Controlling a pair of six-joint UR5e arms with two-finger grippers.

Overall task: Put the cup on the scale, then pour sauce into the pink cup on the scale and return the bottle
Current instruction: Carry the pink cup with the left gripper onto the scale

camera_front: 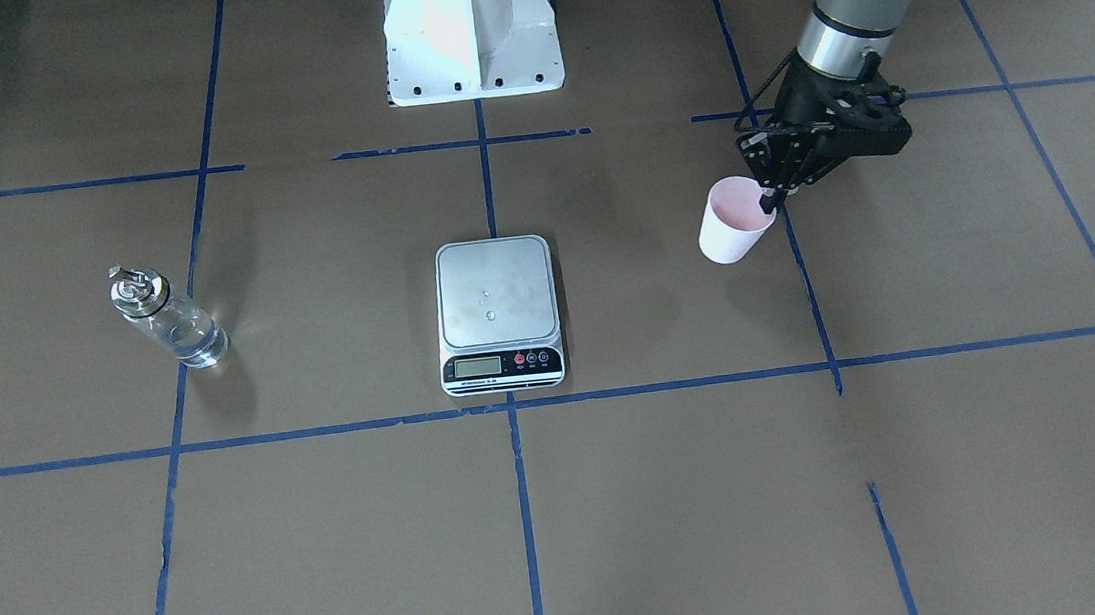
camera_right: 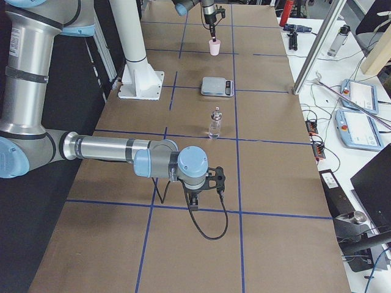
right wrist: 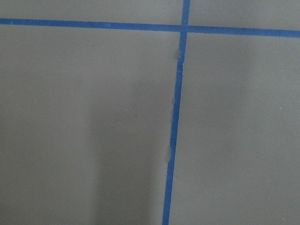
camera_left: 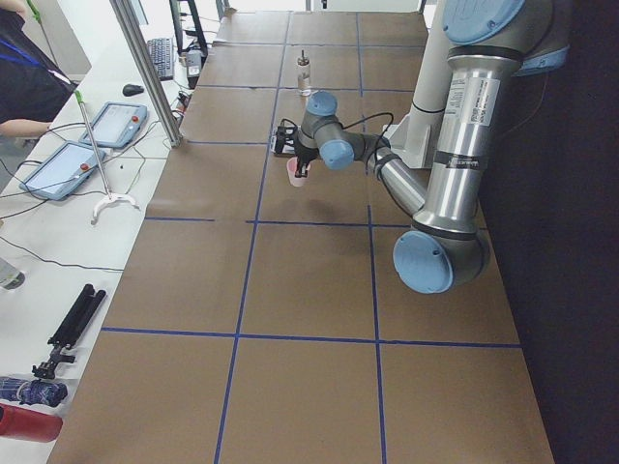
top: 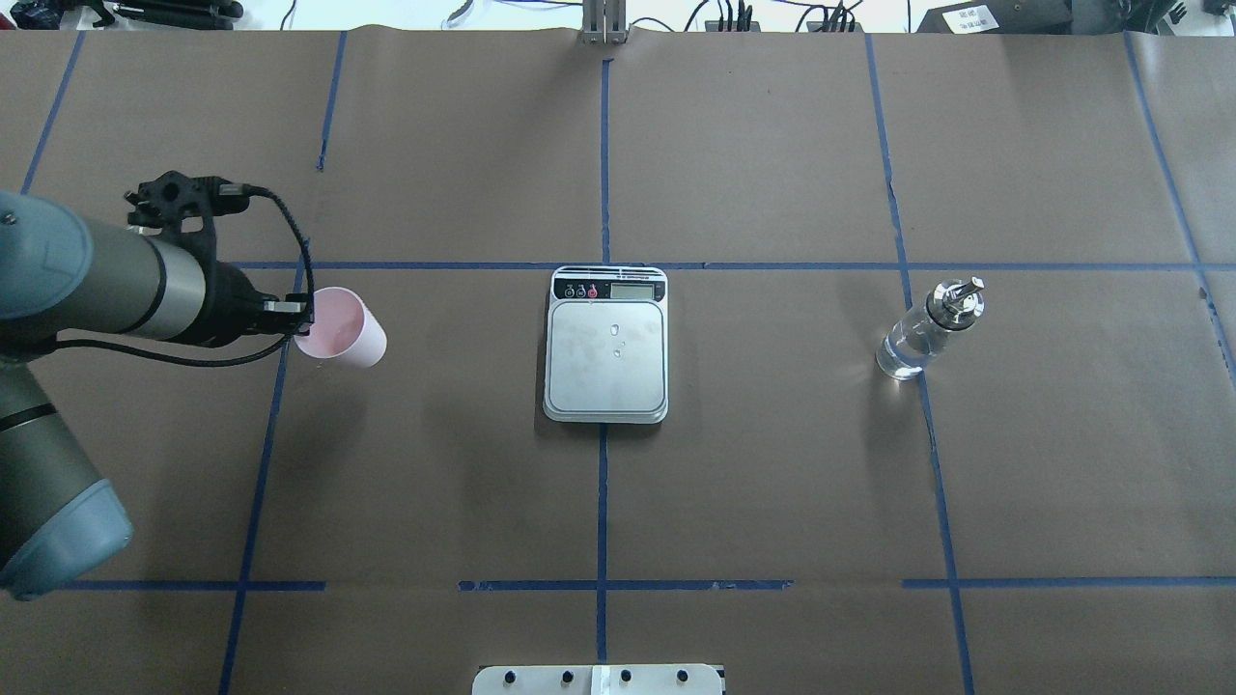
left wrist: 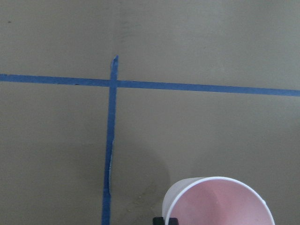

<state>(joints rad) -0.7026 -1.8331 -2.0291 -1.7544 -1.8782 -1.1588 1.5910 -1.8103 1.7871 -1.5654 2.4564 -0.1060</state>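
The pale pink cup (camera_front: 735, 221) (top: 340, 326) hangs a little above the table on my left side, its shadow cast on the paper below. My left gripper (camera_front: 770, 202) (top: 303, 316) is shut on the cup's rim, one finger inside and one outside; the left wrist view shows the cup's pink inside (left wrist: 218, 204). The silver scale (camera_front: 497, 312) (top: 606, 346) lies bare at the table's centre. The glass bottle (camera_front: 165, 319) (top: 927, 333) of clear sauce stands upright on my right side. My right gripper (camera_right: 193, 204) shows only in the exterior right view, low over bare paper; open or shut, I cannot tell.
Brown paper with blue tape lines (top: 603, 502) covers the table. The robot's white base (camera_front: 470, 29) stands behind the scale. Tablets (camera_left: 63, 166) and tools lie on a side bench, where a person's arm (camera_left: 24, 126) rests.
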